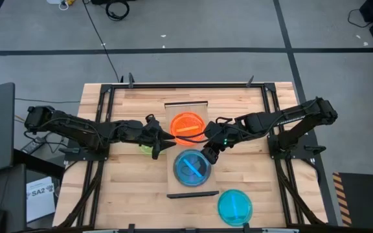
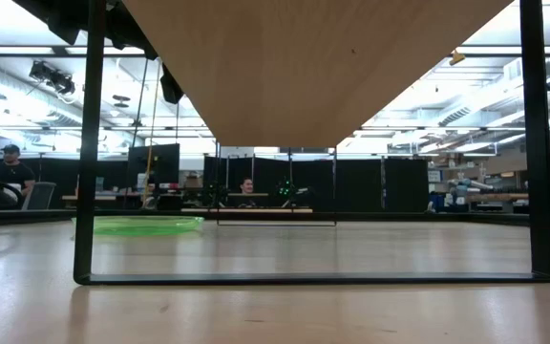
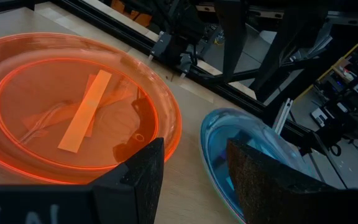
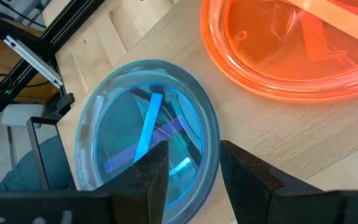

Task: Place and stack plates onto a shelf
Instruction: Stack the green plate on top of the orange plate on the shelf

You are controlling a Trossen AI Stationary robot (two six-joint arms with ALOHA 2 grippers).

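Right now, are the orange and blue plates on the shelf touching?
Apart. The right wrist view shows a strip of bare shelf wood between the orange plate rim and the blue plate rim.

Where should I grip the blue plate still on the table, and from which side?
Pinch the raised rim of the blue plate on the table from above. It lies flat beside the shelf, with its far edge nearest the right gripper.

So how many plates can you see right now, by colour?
Orange plates: 1, on the shelf
Blue plates: 2, one on the shelf, one on the table
Green plates: 1, partly hidden under the left arm
Total: 4
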